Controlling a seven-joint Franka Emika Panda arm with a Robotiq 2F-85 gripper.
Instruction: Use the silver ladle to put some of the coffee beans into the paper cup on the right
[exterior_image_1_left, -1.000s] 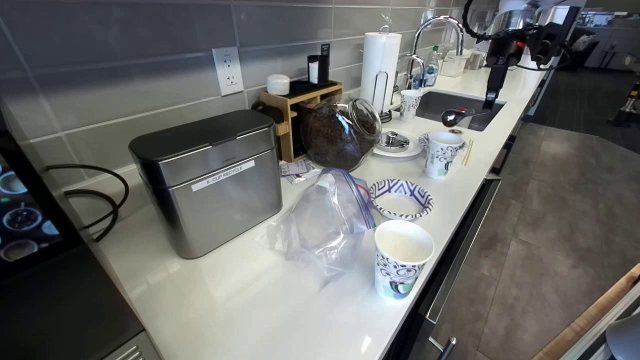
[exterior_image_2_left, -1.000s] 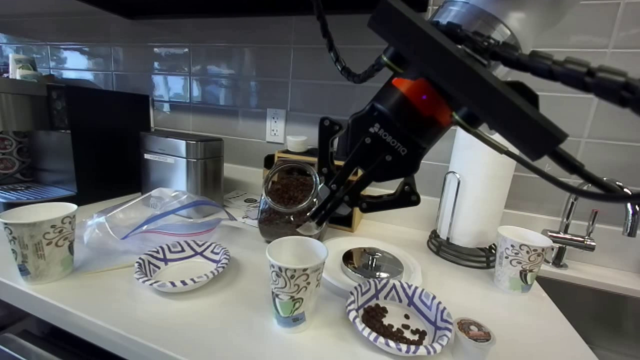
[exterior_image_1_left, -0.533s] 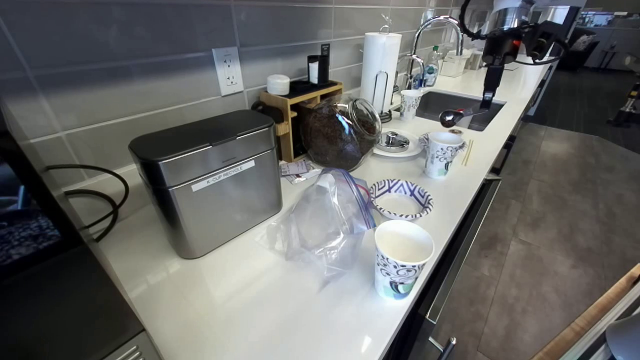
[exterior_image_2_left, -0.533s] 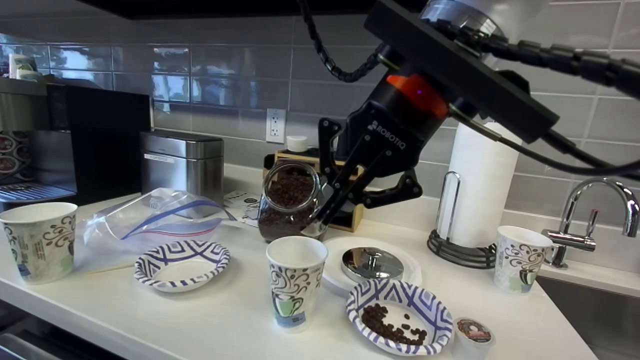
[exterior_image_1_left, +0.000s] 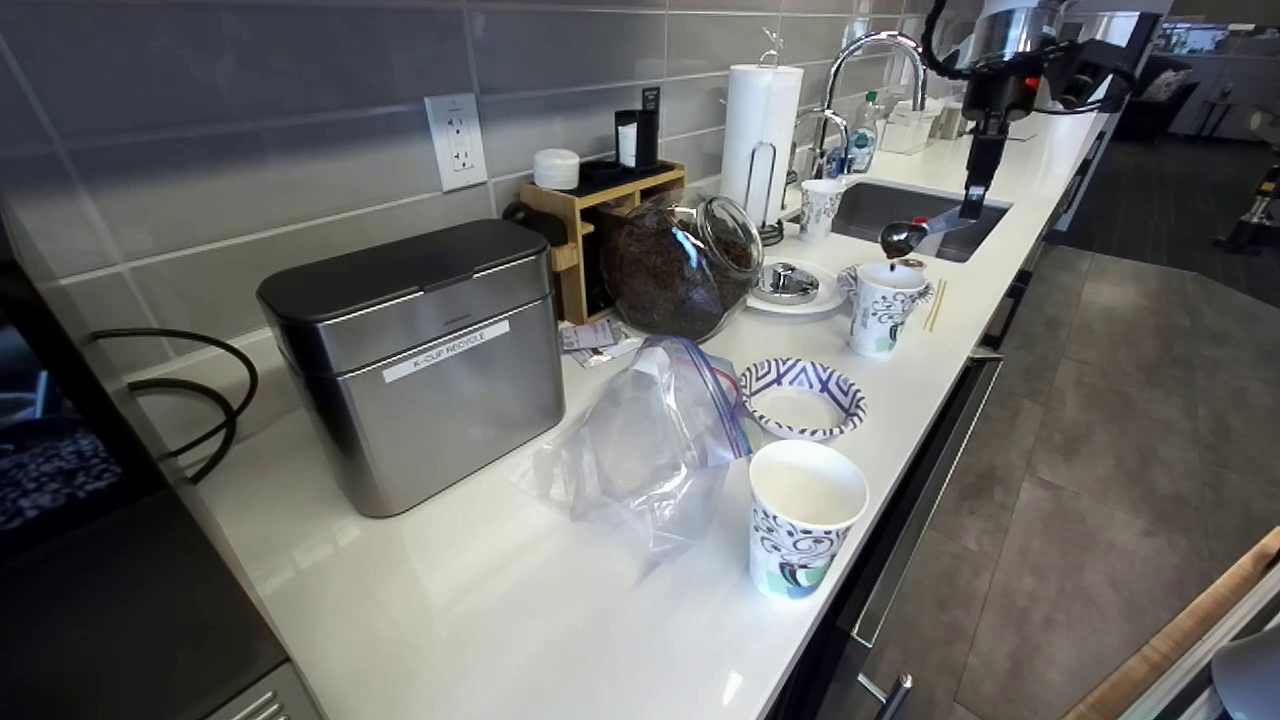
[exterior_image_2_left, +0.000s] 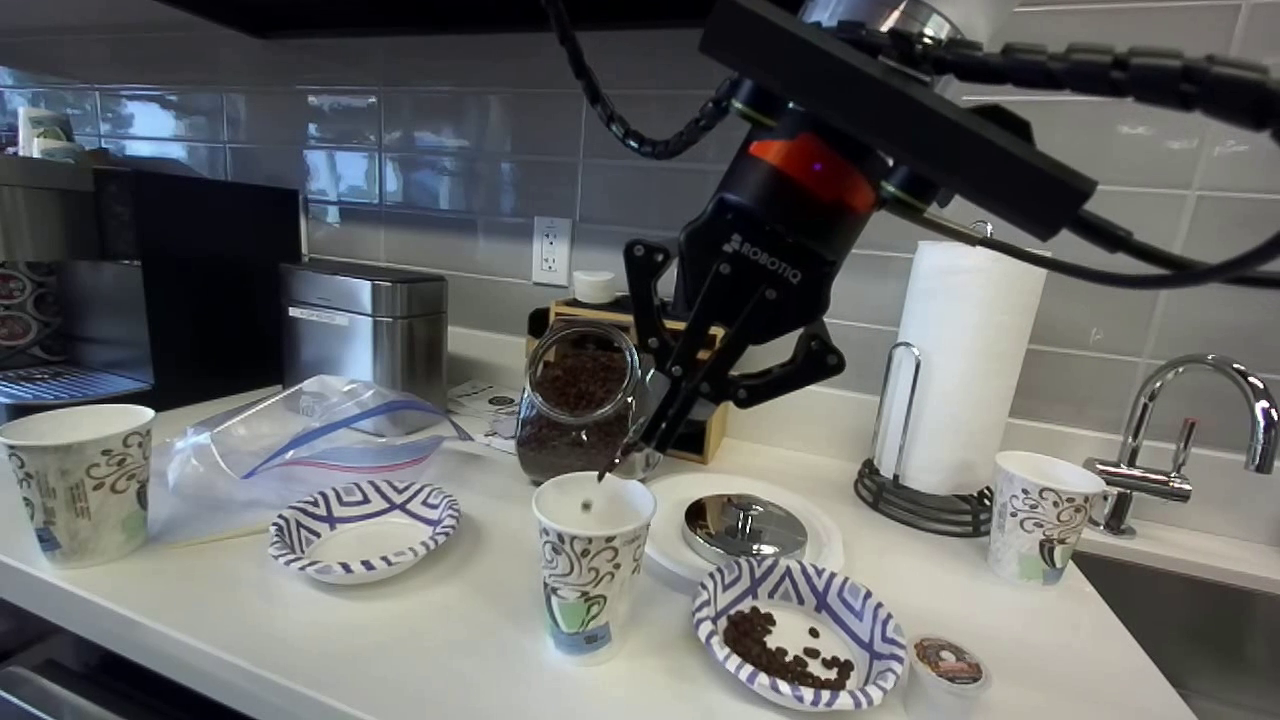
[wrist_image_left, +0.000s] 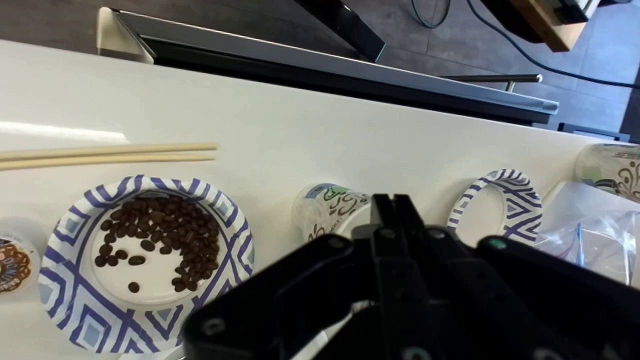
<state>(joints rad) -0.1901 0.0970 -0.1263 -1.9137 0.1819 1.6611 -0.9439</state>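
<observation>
The gripper (wrist_image_left: 391, 201) is pinching the handle of the silver ladle (exterior_image_1_left: 902, 239), its jaws standing almost together, and the ladle is slanting down from them to its scoop. The scoop is hanging over the rim of the paper cup (exterior_image_2_left: 592, 580), which is standing upright on the white counter (exterior_image_1_left: 480, 600) (whether metal and rim are touching, I cannot tell). In both exterior views a dark speck (exterior_image_1_left: 893, 266) is showing at or beneath the scoop's lip, and in an exterior view another speck (exterior_image_2_left: 587, 507), blurred, is showing inside the cup's mouth. Coffee beans (wrist_image_left: 172, 225) are lying in a patterned bowl (wrist_image_left: 65, 270) near the cup, banked mostly toward one side, with a few lying singly on the pale bottom. More beans are showing in a glass jar (exterior_image_2_left: 583, 417) whose round mouth is facing outward. A metal lid (exterior_image_2_left: 745, 527) is resting on a white plate (exterior_image_2_left: 820, 530), two pale sticks (wrist_image_left: 115, 150) are lying beside the patterned bowl, and a second bowl (exterior_image_2_left: 365, 498) is sitting on the cup's other side.
</observation>
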